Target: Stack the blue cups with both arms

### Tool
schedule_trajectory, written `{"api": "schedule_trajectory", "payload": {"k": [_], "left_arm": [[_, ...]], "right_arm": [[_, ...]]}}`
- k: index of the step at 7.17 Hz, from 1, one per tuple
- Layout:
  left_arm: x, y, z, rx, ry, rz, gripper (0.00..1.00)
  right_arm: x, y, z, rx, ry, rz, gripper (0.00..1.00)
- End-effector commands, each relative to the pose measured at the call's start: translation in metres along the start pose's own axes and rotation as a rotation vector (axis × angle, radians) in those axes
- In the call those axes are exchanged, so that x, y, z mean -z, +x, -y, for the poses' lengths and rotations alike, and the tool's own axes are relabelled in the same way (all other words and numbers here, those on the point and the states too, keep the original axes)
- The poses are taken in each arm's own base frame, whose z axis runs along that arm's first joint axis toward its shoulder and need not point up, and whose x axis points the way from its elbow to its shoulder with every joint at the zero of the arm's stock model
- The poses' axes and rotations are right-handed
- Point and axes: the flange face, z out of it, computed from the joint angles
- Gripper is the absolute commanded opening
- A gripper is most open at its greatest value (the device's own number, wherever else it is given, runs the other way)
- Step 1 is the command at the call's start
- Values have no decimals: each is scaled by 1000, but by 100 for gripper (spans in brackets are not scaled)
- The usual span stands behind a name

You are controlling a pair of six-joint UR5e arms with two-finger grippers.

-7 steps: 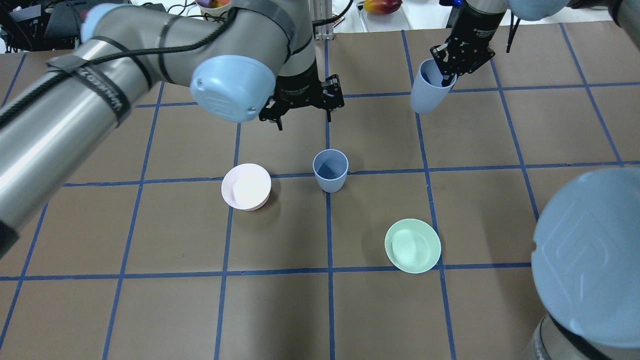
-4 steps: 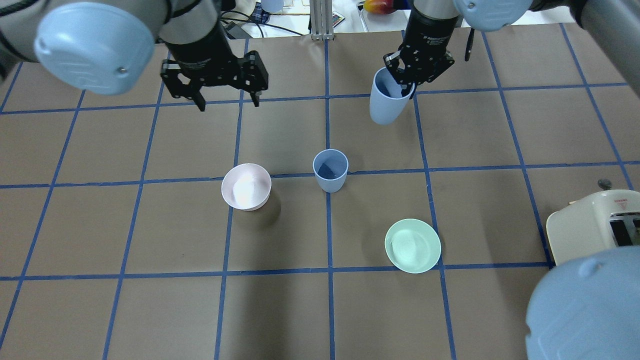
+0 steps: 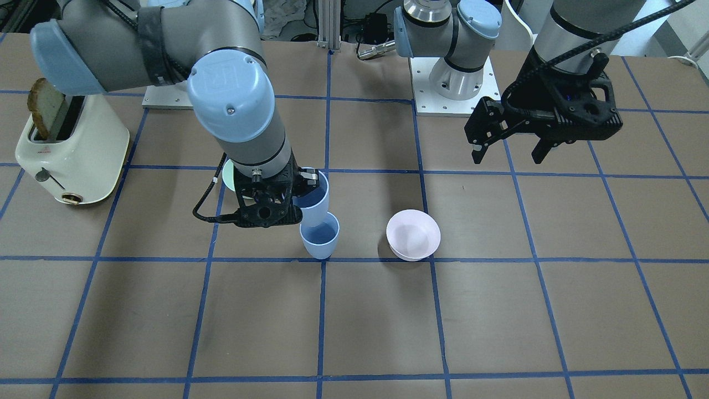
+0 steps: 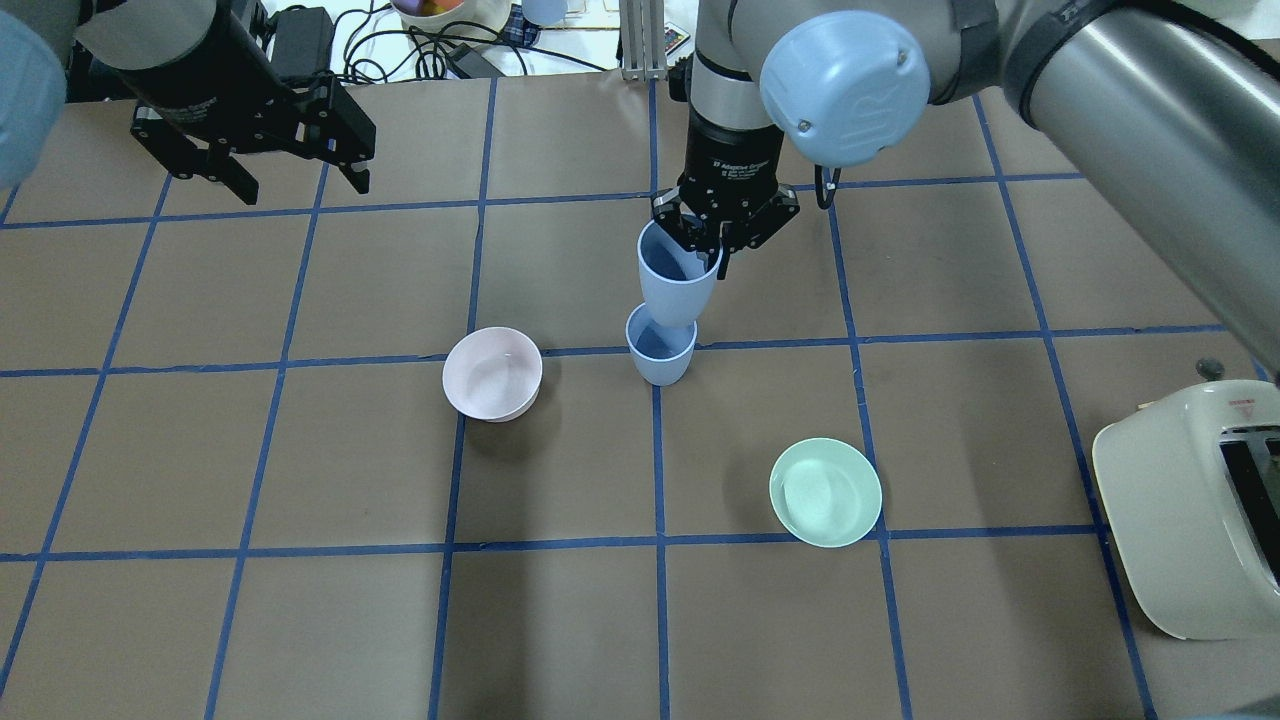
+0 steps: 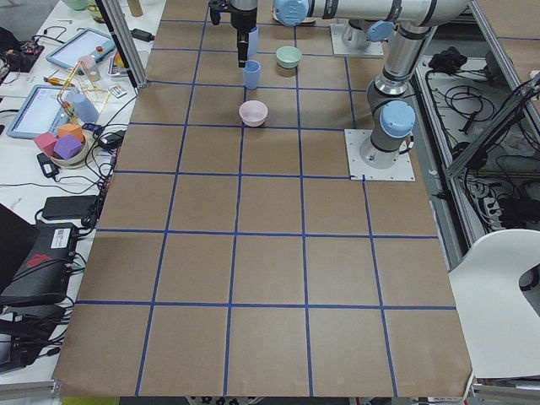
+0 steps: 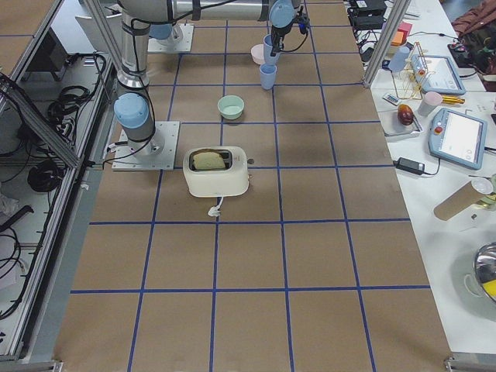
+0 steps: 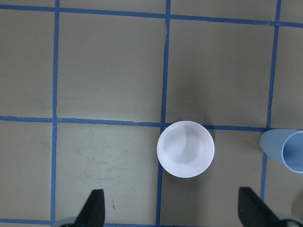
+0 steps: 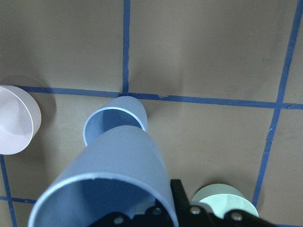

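One blue cup stands upright at the table's middle, on a blue tape crossing; it also shows in the front view and the right wrist view. My right gripper is shut on the rim of the second blue cup and holds it tilted just above the standing cup, its base over that cup's mouth. The held cup takes up the lower left of the right wrist view. My left gripper is open and empty, high at the far left, seen also in the front view.
A pale pink bowl sits left of the standing cup. A mint-green bowl sits nearer, to the right. A cream toaster with toast stands at the right edge. Clutter lies beyond the table's far edge.
My right gripper has carried its cup left and toward the middle, from the far right to just over the standing cup. My left gripper has drawn away to the far left, staying open.
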Motion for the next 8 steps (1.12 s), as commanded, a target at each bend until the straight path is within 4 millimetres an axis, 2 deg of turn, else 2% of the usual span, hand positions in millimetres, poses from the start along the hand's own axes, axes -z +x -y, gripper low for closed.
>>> {"api": "schedule_trajectory", "payload": {"k": [1, 3, 8], "left_arm": [[-3, -2, -3, 75, -3, -14, 100], [-2, -1, -6, 142, -5, -11, 100], [9, 0, -14, 140, 9, -7, 100]], "right_arm": [[-27, -7, -4, 11, 15, 0, 0], [-44, -6, -4, 16, 40, 6, 0], [-49, -6, -3, 16, 33, 3, 0]]}}
